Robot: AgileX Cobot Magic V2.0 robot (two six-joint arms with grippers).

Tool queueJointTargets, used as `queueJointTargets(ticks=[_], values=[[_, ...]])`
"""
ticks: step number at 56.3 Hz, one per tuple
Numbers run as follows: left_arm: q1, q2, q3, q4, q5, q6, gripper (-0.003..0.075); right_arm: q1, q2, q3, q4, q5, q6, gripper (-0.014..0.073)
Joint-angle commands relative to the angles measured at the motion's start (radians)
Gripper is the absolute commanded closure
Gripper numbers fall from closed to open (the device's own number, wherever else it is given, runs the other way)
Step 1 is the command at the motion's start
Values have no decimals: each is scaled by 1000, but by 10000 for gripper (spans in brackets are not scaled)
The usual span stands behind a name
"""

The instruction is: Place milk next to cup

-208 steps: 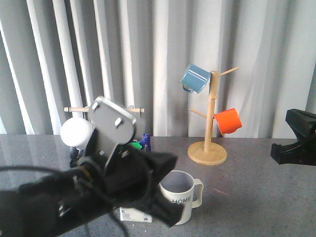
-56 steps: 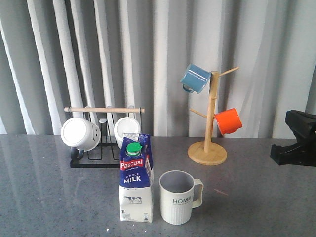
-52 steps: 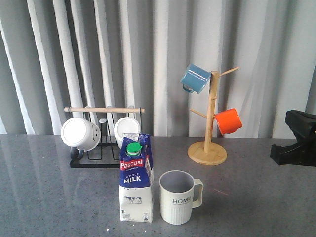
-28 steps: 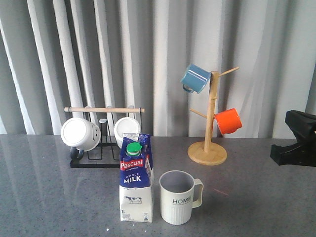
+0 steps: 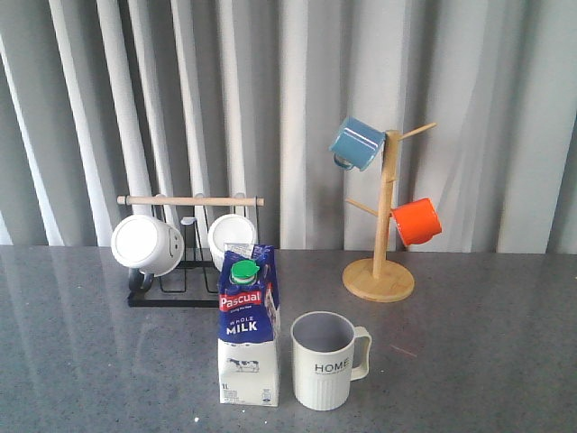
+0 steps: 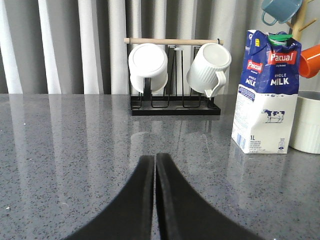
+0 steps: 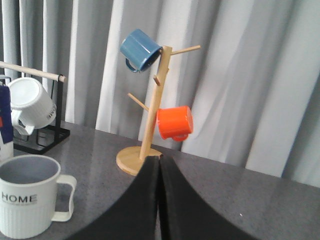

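Left gripper (image 6: pixel 155 165): black fingers pressed flat together, nothing between them, low over the grey speckled table (image 6: pixel 75 150) and well short of the milk. Right gripper (image 7: pixel 160 167): same, fingers closed against each other, empty, pointing toward the round base of the wooden mug tree (image 7: pixel 150 120).

Your step now looks like pulling clear and parking, so do it clean. The tall blue-and-white milk carton with green cap (image 5: pixel 248 325) stands upright just beside the pale smooth ceramic cup with "HOME" lettering (image 5: pixel 326 361), on the cup's left in the front view, a narrow gap between them, the cup's handle on the far side from the carton. Judged from that, the placement is done. Don't nudge either one; the tall, narrow carton would tip easily from a side knock. Keep both arms low and back, no sweep across the cup.

Pose: neither arm shows in the front view, so both sit outside it. Left wrist view looks level across the table, the carton off to one side of the closed fingers.

Further out from the cup: a black wire rack with wooden rail (image 5: pixel 191 271) holding two white mugs behind the carton; the mug tree (image 5: pixel 383 225) behind the cup carries a blue enamel mug (image 5: pixel 357 142) and an orange one (image 5: pixel 417 221).
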Motion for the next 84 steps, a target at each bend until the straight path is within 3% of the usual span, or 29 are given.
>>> queueJointTargets(ticks=[1, 9, 29, 38, 40, 48, 84], values=[[1, -13, -21, -7, -70, -1, 726, -49, -133, 132, 67, -143, -26, 602], [1, -13, -21, -7, -70, -1, 726, -107, -263, 300, 133, -135, -25, 602], [1, -13, -21, -7, -70, -1, 726, -116, -625, 449, -62, 2, 136, 602], [1, -13, -21, -7, -70, -1, 726, -116, -713, 502, -67, 35, 179, 602], [1, -13, -21, -7, -70, -1, 726, -116, -730, 501, -66, 101, 192, 602], [1, -12, -21, -7, -70, -1, 726, -116, -769, 501, -64, 214, 209, 602], [1, -12, -21, -7, -70, -1, 726, -116, -767, 501, -70, 184, 210, 602]])
